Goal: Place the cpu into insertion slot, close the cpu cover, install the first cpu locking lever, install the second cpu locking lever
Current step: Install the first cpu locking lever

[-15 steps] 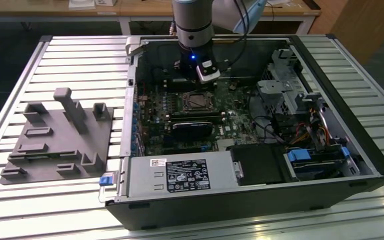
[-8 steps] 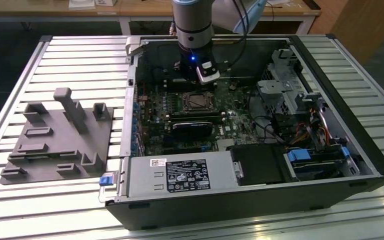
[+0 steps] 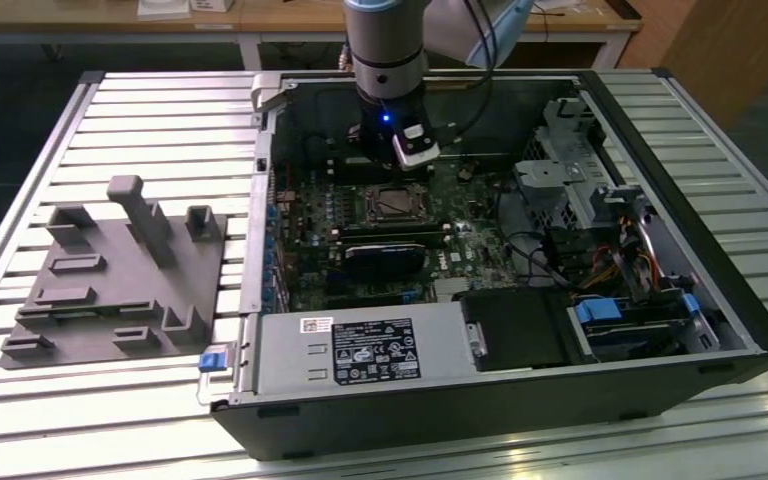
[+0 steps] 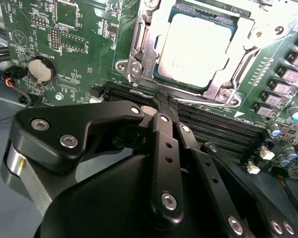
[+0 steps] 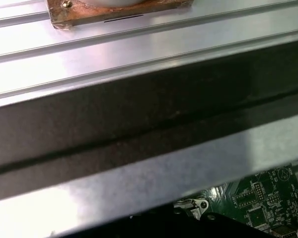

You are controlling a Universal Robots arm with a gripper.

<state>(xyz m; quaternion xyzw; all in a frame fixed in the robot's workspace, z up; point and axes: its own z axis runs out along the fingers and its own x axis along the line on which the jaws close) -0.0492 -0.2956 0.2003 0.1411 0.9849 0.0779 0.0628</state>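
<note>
While the open computer case (image 3: 518,300) lies on its side on your slatted aluminium table (image 3: 157,110), the arm (image 3: 387,50) reaches down into it from above, over the far part of the motherboard (image 3: 357,215). To the exterior view's left of the case you have a grey moulded fixture tray (image 3: 104,290) resting on the slats, well apart from the arm. Inside the case, a black expansion card (image 3: 384,255) sits just nearer the camera than the socket.

In the second wrist view the gripper (image 4: 161,101) hangs just beside the socket's edge, its black fingers (image 4: 164,148) drawn together with no gap and nothing between them. The cpu (image 4: 196,49) already lies flat in its insertion slot, pale top showing. The cpu cover (image 4: 149,34) is down around it, framing the chip through its square window. A round coin battery (image 4: 41,71) sits on the green board, well apart from the socket.
</note>
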